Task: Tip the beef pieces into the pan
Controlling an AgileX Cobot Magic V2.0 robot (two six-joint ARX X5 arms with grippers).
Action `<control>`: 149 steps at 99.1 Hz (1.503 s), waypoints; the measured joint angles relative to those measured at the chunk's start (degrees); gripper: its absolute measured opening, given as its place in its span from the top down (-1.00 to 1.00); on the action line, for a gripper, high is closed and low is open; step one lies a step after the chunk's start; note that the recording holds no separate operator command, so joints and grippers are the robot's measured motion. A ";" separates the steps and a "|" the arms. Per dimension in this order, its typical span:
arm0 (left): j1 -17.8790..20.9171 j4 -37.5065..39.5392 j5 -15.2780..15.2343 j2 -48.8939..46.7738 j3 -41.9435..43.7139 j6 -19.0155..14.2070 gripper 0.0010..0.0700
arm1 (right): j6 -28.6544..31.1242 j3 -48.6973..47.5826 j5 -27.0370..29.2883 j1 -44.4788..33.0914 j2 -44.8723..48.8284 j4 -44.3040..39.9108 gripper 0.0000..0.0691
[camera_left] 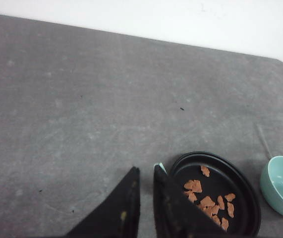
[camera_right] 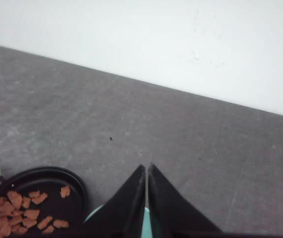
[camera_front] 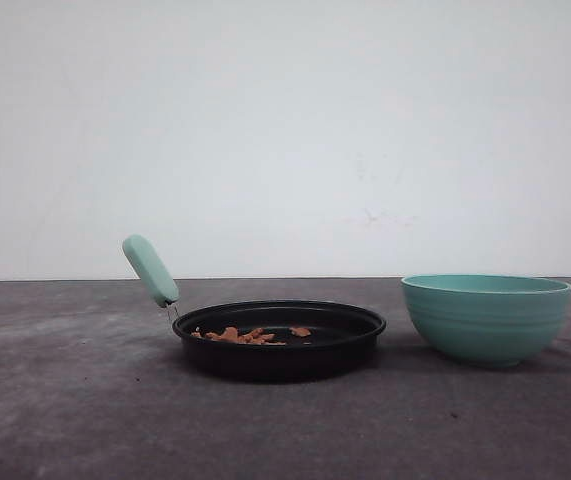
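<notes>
Nearest the front camera lies the grey tabletop (camera_front: 85, 420), and on it, a little left of centre, sits the pan (camera_front: 280, 338), shallow, round and black. Its pale mint-green handle (camera_front: 150, 270) rises from the left rim and tilts up and away to the left, so the pan's long axis runs roughly left to right across the tabletop. Inside the pan lie the beef pieces (camera_front: 240, 335), small orange-brown chunks spread flat over the left and middle of the bottom, with one piece a bit apart to the right. None of them shows on the tabletop around the pan.

To the right of the pan, near it but not touching, stands a deeper teal bowl (camera_front: 486, 318), upright; from the front its inside is hidden. The left wrist view looks into part of the bowl (camera_left: 281, 184), and that part is bare.

Left pincer (camera_left: 146, 198) hangs above the tabletop just beside the pan's handle side, its two dark fingers (camera_left: 124, 208) a narrow gap apart and gripping nothing. Right pincer (camera_right: 146, 198) hovers over the bowl's rim (camera_right: 146, 225), its fingers (camera_right: 126, 203) pressed almost together with nothing between them.
</notes>
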 joint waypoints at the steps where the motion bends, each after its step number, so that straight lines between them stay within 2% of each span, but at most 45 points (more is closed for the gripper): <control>1: 0.00 0.02 0.00 -0.02 0.00 0.02 0.96 | 0.00 0.00 0.00 0.00 0.02 0.09 0.98; 64: 0.00 0.00 0.00 -0.09 0.00 0.04 0.96 | 0.02 -0.02 -0.04 -0.68 -1.11 -0.57 0.98; 73: 0.00 -0.02 0.00 -0.09 0.00 0.04 0.96 | 0.07 -0.02 -0.55 -3.39 -5.07 -4.70 0.98; 82: 0.00 0.00 0.00 -0.09 0.00 0.04 0.96 | 0.09 -0.13 -3.28 -7.87 -12.68 -11.87 0.98; 89: 0.00 0.00 0.00 -0.09 0.00 0.04 0.96 | 0.07 -1.11 -4.15 -11.93 -18.47 -13.68 0.98; 105: 0.00 -0.02 0.00 -0.11 0.00 0.04 0.96 | 0.09 -9.60 -6.43 -22.21 -23.19 -5.66 0.98; 119: 0.00 0.00 0.00 -0.11 0.00 0.04 0.96 | 1.20 -24.20 -13.64 -28.89 -24.79 9.40 0.98; 129: 0.00 -0.02 0.00 -0.09 0.00 0.04 0.96 | 3.10 -34.27 -15.58 -31.19 -27.26 20.39 0.98; 142: 0.00 -0.02 0.00 -0.09 0.00 0.04 0.96 | 5.29 -41.90 -15.63 -32.96 -33.66 20.55 0.98; 149: 0.00 0.07 0.00 -0.15 0.00 0.04 0.96 | 6.19 -43.71 -15.78 -33.57 -33.83 20.76 0.98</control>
